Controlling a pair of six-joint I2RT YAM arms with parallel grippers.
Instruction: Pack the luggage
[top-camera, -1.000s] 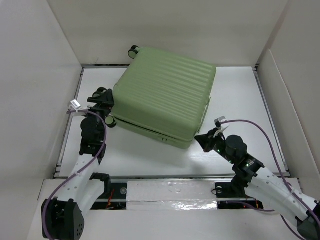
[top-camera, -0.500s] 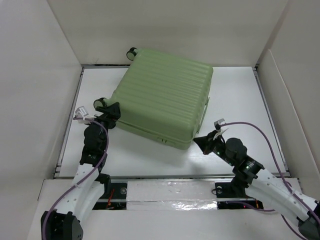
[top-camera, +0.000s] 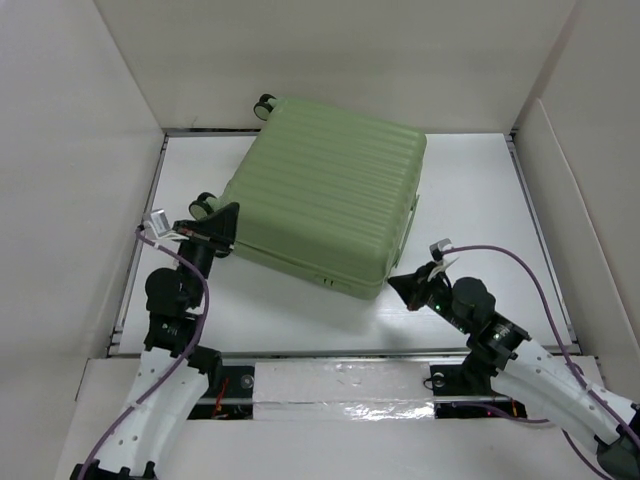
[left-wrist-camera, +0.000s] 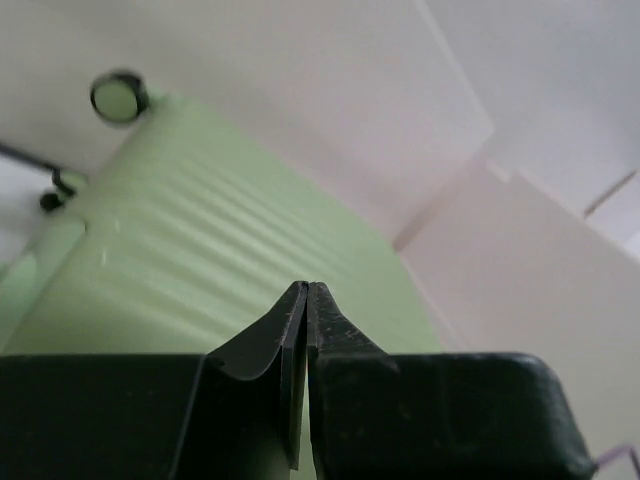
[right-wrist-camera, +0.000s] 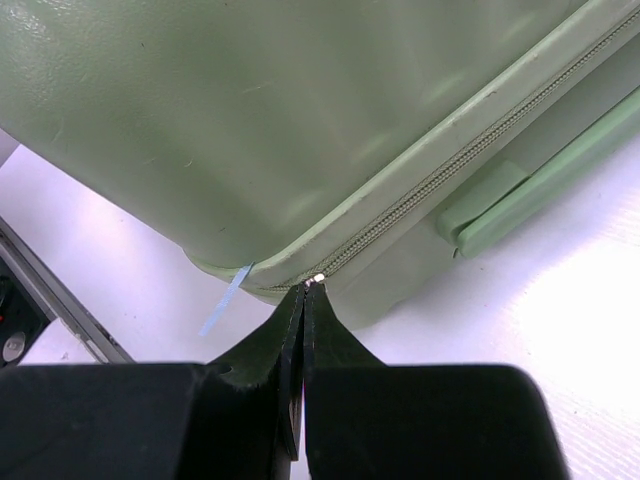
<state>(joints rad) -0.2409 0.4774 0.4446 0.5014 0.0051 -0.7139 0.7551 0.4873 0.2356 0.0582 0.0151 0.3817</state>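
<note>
The luggage (top-camera: 325, 200) is a light green ribbed suitcase lying flat and closed on the white table, with black-and-white wheels (top-camera: 265, 103) at its left side. My left gripper (top-camera: 233, 211) is shut and empty at the case's near left corner, beside a wheel (top-camera: 205, 203); its wrist view looks across the ribbed shell (left-wrist-camera: 200, 260) past the tips (left-wrist-camera: 307, 285). My right gripper (top-camera: 393, 283) is shut at the near right corner, its tips (right-wrist-camera: 307, 285) pinching a small silver zipper pull (right-wrist-camera: 318, 278) on the zipper line of the luggage (right-wrist-camera: 300, 100).
White walls (top-camera: 80, 150) enclose the table on the left, back and right. A green side handle (right-wrist-camera: 500, 200) sits on the case edge facing my right arm. A thin blue strip (right-wrist-camera: 225, 300) hangs from the zipper seam. A silver-taped rail (top-camera: 340, 390) runs along the front edge.
My left gripper was open around the near wheel and has shut, its arm drawn back. The luggage turned slightly to the left. The right gripper stays shut at the zipper corner.
</note>
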